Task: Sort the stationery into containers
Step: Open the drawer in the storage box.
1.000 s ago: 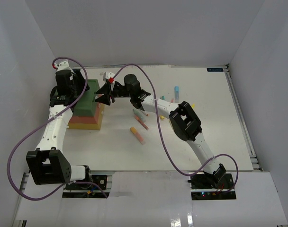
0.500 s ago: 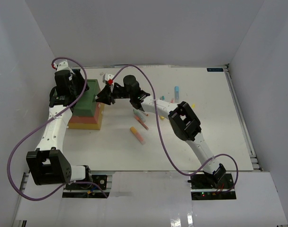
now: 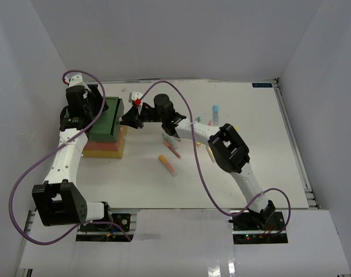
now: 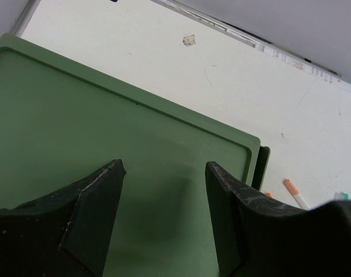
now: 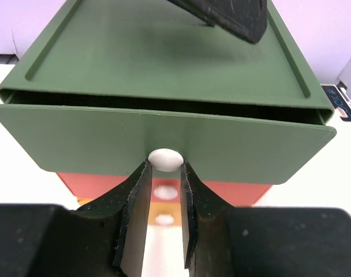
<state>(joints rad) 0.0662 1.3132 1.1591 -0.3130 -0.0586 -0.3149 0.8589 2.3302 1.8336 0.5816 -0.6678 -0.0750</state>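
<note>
The containers are a stack of drawer bins: dark green (image 3: 109, 118) over red (image 3: 122, 134) over yellow (image 3: 103, 153). My right gripper (image 3: 130, 118) is at the green drawer's front (image 5: 94, 138), its jaws closed on the drawer's white knob (image 5: 165, 157). The drawer stands out a little from its case. My left gripper (image 3: 83, 113) is open, fingers resting on the green top (image 4: 77, 115). Several pens lie on the table: an orange-pink one (image 3: 167, 164), another (image 3: 173, 150), a teal one (image 3: 215, 109).
The red drawer (image 5: 106, 183) and the yellow one below it show their own white knobs (image 5: 165, 191). A left finger (image 5: 233, 14) hangs over the green top. An orange-tipped pen (image 4: 292, 190) lies right of the stack. White walls enclose the table.
My right wrist has shifted slightly to the right, away from the stack, with the gripper at the green drawer's knob. The left arm has not moved.
</note>
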